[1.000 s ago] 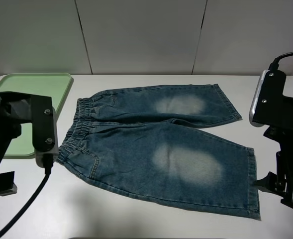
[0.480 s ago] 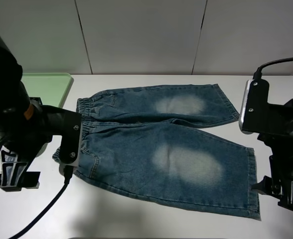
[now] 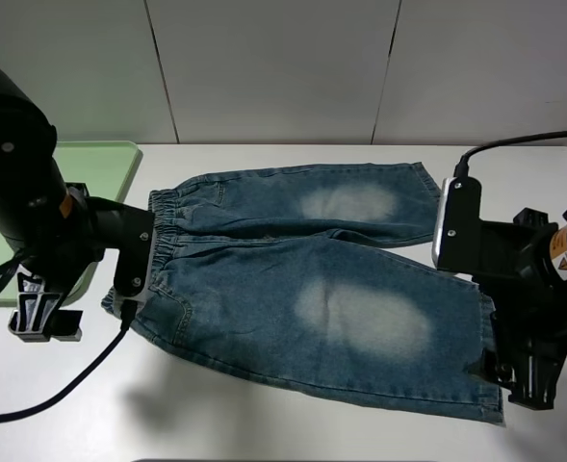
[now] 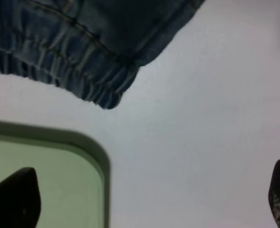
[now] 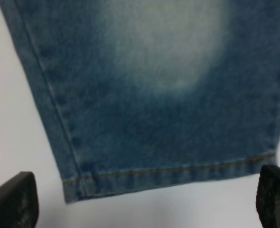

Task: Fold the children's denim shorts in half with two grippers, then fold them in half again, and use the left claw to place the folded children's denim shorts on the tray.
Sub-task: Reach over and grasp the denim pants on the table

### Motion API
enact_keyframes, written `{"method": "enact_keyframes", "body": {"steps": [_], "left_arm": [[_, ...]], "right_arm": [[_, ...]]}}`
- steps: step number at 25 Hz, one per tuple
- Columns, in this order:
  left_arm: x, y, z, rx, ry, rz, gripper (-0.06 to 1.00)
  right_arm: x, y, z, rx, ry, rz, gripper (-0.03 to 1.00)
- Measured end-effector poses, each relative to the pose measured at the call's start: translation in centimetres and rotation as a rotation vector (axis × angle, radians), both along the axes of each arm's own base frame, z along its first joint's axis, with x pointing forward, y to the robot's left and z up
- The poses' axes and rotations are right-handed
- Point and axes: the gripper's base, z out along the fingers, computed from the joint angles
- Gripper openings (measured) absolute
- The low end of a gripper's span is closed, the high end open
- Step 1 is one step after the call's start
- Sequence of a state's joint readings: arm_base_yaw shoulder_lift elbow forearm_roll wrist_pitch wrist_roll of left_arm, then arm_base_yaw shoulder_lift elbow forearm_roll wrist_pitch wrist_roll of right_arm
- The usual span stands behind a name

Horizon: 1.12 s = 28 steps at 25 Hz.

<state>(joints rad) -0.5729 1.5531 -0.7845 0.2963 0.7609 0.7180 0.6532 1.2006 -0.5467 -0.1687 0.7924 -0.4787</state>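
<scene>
White table (image 3: pixel 264 423) and a plain pale wall (image 3: pixel 264 67) fill the high view. The children's denim shorts (image 3: pixel 264 279) lie flat and spread out in the middle of the frame. The puffy waistband (image 4: pixel 73 71) is on the left and the two leg ends are on the right. Each leg has a faded patch (image 3: pixel 360 318). The left tool (image 4: pixel 148 197) hangs at the left of the frame, just beside the lower corner of the waistband. Its fingers are spread wide and hold nothing. The right tool (image 5: pixel 143 197) hangs at the lower right, over the hem (image 5: pixel 178 173) of the lower leg. It is wide too, with nothing in it. The shorts look soft and floppy, a bit thick, not slippery, and they will not break. They will likely sag and bend when lifted. Good spots to pinch seem to be the lower waistband corner and the hem corner of the lower leg, so that leg can flip up over the other one. The tray (image 3: pixel 105 162) is pale green and sits at the upper left, mostly hidden behind the left arm. The part that shows has nothing in it.
</scene>
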Motion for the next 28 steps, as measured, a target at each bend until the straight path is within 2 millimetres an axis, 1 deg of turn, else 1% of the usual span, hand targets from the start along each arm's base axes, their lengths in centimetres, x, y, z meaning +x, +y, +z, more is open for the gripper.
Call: {"method": "enact_keyframes", "body": {"steps": [5, 10, 18, 25, 28], "left_arm": [[0.7, -0.6, -1.3, -0.012, -0.002, -0.036, 0.95], [1.0, -0.9, -2.3, -0.012, 0.005, -0.074, 0.95], [1.7, -1.5, -4.5, -0.019, 0.021, -0.104, 0.95], [2.7, -2.4, -5.2, -0.066, -0.022, -0.122, 0.95], [2.9, -2.6, -6.1, -0.056, -0.002, -0.122, 0.95]], "right_arm": [[-0.9, -0.6, -1.7, -0.015, 0.030, 0.004, 0.69], [-1.5, -0.9, -2.7, 0.002, 0.040, 0.000, 0.69], [-1.4, -0.6, -2.7, 0.036, 0.018, -0.003, 0.69], [-1.4, -0.6, -2.7, 0.040, 0.020, -0.006, 0.69], [-1.4, -0.6, -2.7, 0.040, 0.020, -0.007, 0.69]]}}
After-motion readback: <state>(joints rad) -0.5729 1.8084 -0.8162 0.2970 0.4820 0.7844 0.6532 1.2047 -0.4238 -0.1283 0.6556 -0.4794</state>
